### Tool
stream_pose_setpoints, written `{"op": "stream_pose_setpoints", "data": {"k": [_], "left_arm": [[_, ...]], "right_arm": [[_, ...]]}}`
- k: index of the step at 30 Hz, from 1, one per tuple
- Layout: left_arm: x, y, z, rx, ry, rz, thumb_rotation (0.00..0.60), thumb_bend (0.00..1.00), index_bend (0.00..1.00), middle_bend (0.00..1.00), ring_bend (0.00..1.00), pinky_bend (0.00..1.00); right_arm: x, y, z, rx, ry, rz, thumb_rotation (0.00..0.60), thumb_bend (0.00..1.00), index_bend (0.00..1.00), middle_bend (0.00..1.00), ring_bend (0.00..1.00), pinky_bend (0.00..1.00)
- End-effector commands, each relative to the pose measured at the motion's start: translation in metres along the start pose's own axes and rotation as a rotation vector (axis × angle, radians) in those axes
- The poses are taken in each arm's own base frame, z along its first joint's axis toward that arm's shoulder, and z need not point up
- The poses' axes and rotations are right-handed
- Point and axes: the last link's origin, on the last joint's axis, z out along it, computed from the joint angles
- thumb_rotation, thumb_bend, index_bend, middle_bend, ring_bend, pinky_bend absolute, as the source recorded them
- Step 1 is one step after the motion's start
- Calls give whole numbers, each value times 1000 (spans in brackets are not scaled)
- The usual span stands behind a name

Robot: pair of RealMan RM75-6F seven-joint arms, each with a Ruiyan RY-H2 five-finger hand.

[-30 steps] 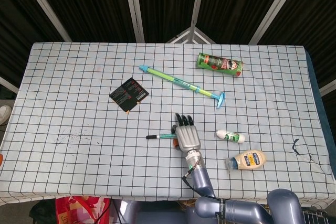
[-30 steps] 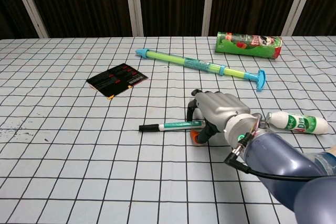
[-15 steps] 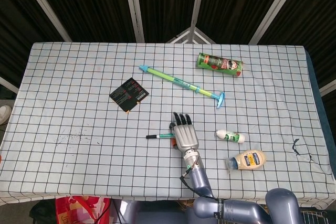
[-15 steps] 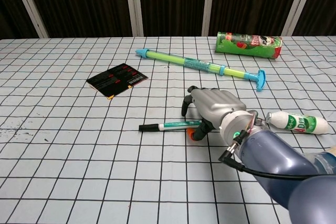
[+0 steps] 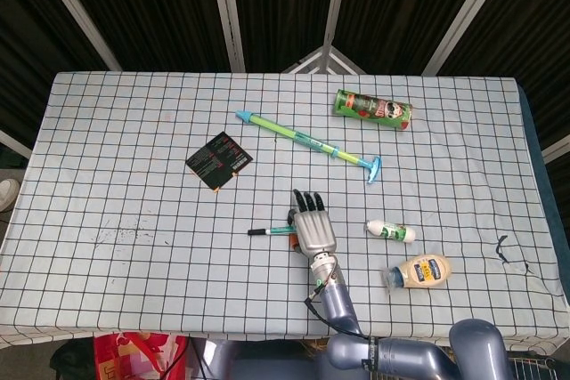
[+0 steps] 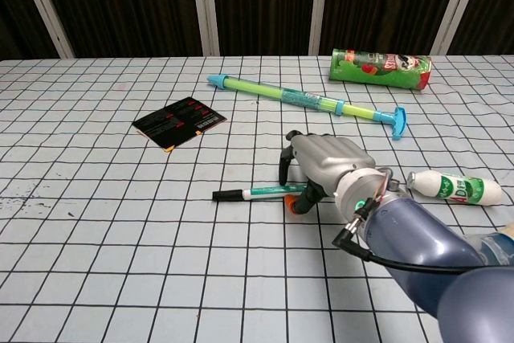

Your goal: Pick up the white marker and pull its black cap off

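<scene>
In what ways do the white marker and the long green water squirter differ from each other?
The white marker is short, with a black cap; the green water squirter is much longer, with blue ends. The right hand is over one end of the marker; the squirter lies untouched, farther back. Both lie flat on the checked tablecloth.

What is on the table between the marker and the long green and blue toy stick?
Nothing. Between the white marker and the green-and-blue pump toy there is only bare checked tablecloth. The head view shows it best; the black card lies off to the left.
</scene>
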Motion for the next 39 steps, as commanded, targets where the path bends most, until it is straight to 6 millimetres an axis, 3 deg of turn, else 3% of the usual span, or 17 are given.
{"op": "stream_pose_setpoints", "data": {"k": [1, 27, 39], "left_arm": [[0, 0, 0, 0, -1, 0, 600, 497, 0, 0, 0, 37], [-3, -3, -2, 18, -3, 1, 600, 497, 0, 0, 0, 37], [-3, -2, -2, 11, 4, -2, 600, 497, 0, 0, 0, 37]], "right_arm": [[-1, 0, 0, 1, -2, -1, 600, 419, 472, 34, 52, 0], [-6, -1, 4, 14, -9, 8, 600, 418, 553, 34, 55, 0], [9, -4, -3, 62, 31, 82, 600, 419, 665, 34, 78, 0]]}}
